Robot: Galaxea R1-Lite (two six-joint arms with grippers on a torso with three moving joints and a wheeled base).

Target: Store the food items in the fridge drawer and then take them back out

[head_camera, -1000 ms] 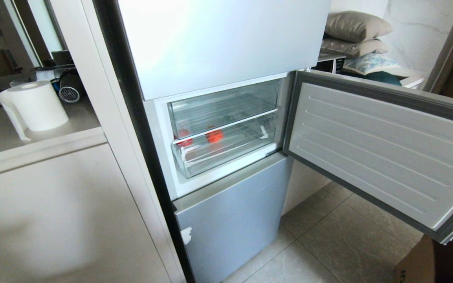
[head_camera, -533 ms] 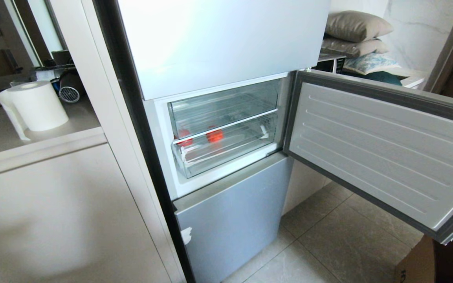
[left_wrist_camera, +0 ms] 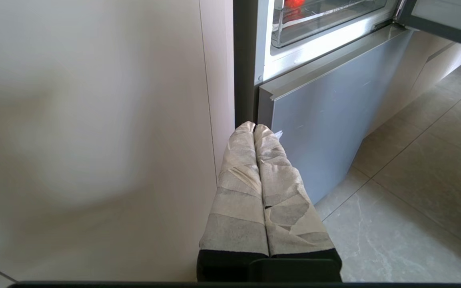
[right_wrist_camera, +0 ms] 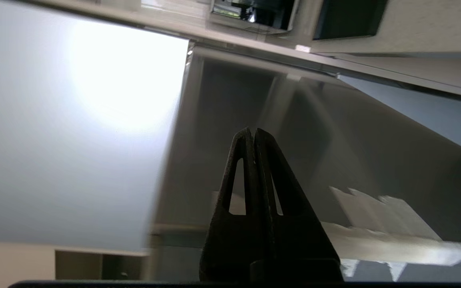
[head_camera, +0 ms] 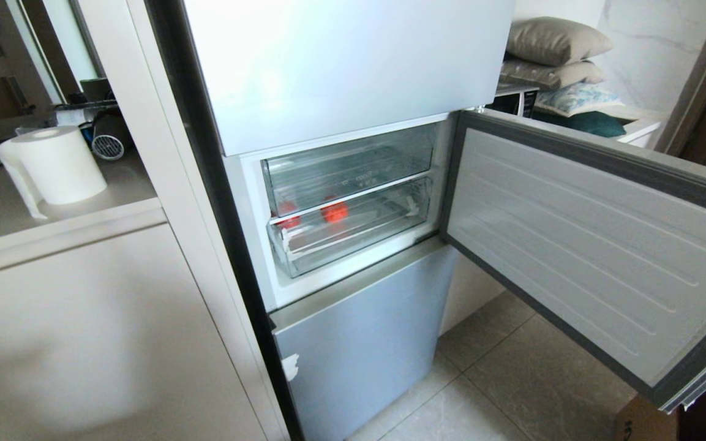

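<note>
Red fruit (head_camera: 334, 211) in fridge drawer (head_camera: 353, 236)

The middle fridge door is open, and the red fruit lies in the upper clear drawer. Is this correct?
Not quite. The head view shows the red fruit in the lower drawer, not the upper drawer. The fridge door is indeed open.

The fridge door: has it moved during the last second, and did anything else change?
The fridge door has swung a little, its far edge now lower and nearer the camera. Nothing was gripped or released. The red fruit stays in the fridge drawer, which remains pushed in.
</note>
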